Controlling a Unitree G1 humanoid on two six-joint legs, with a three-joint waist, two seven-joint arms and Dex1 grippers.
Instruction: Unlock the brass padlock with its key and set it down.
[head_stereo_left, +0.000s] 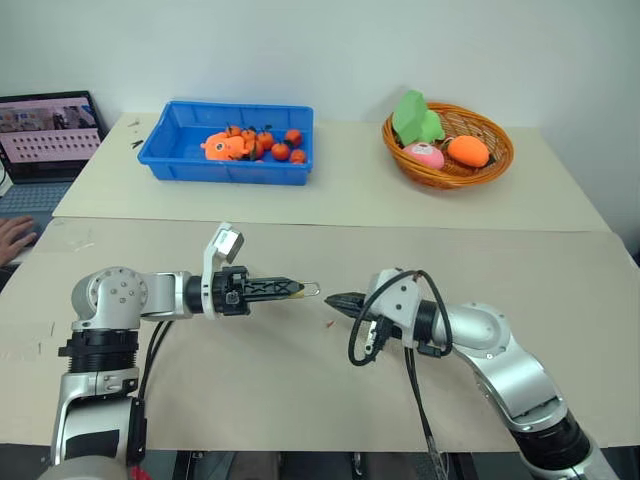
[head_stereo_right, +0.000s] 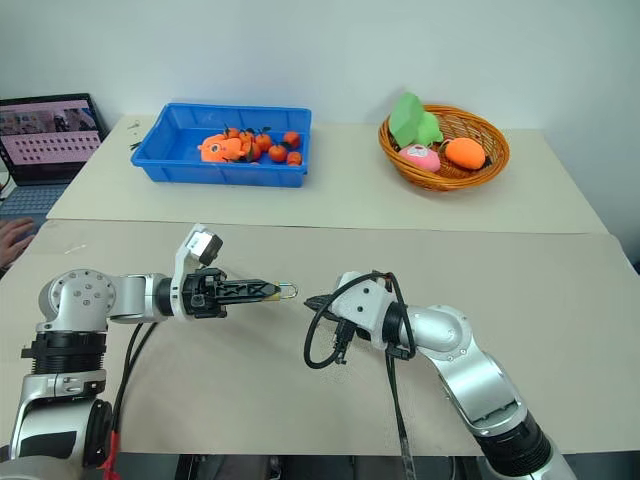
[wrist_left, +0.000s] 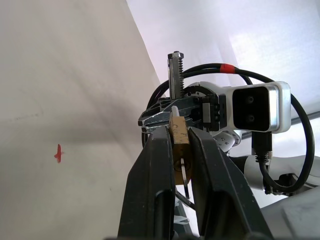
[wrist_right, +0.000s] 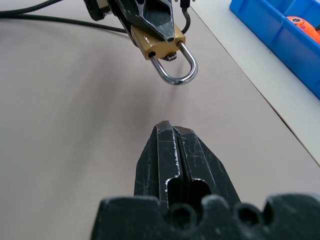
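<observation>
Padlock: we see the padlock (wrist_right: 159, 46) held above the worktop (head_stereo_left: 300, 390), between the two arms, its silver shackle pointing toward the right end effector.
Left end effector: the left end effector (head_stereo_left: 290, 289) is level and its fingers are clamped on the brass body of the padlock.
Right end effector: the right end effector (wrist_right: 172, 131) has its fingers pressed together with nothing between them; its tip is near the shackle but apart from it.
Right wrist view: here we see the shackle is a closed loop with both legs at the body, which the head views are too far away to tell.
Left wrist view: here we see the padlock edge-on between the fingers (wrist_left: 152, 180), the right end effector just beyond it, and a red speck (wrist_left: 58, 153) on the worktop.
Head views: we see the far side of the worktop with both containers, and a laptop (head_stereo_left: 50, 135) at the left edge with a person's hand (head_stereo_left: 15, 237) beside it.
Blue bin: the bin (head_stereo_left: 190, 165) holds an orange toy and several small red-orange fruits.
Basket: the basket (head_stereo_left: 495, 165) holds a green thing, a pink one and an orange one.
</observation>
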